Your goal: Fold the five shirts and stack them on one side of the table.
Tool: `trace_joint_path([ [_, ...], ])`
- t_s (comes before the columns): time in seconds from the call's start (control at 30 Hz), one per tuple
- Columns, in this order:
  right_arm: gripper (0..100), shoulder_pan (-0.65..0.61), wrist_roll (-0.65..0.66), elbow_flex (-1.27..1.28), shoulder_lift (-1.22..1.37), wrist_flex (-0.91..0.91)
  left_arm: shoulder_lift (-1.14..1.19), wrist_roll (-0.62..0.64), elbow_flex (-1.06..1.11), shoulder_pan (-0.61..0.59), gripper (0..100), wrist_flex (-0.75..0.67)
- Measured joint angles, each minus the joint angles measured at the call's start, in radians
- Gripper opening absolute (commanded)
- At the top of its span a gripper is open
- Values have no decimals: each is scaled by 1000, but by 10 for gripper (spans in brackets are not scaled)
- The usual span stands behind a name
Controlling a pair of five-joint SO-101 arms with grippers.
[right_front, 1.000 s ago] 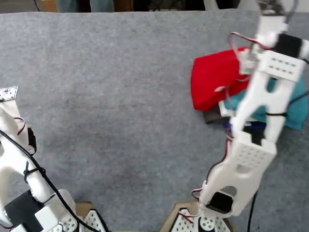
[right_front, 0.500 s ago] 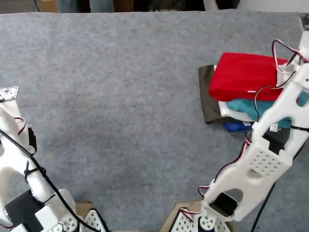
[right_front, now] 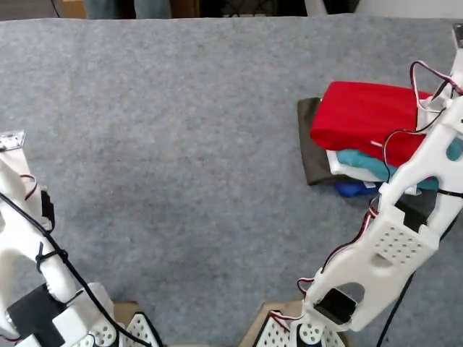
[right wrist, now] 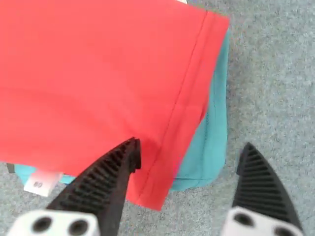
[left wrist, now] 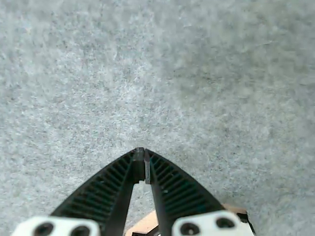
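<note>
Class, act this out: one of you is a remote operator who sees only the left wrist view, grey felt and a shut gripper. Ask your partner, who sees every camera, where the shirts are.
Observer: They are stacked on the table by the right arm, with the red shirt on top.
Operator: What lies under it?
Observer: A teal shirt, a white layer and a blue layer, plus a dark shirt sticking out toward the table's middle.
Operator: And the right gripper?
Observer: The right gripper is open above the red shirt's hemmed edge.
</note>
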Motion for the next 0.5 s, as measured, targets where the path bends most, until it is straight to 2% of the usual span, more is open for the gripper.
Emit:
trace_joint_path([
  [0.1,206,0,-2,0,-60,3,0,0,-58,34,30,58],
  [0.2,16,0,-32,0,-146,6,0,0,-100,95,29,117],
  [0.3,41,0,-35,29,-238,8,0,0,-121,184,29,166],
  [0.37,11,2,-38,84,-304,8,-20,0,-124,241,29,181],
  [0.5,13,3,-40,261,-463,8,-155,0,-112,331,29,186],
])
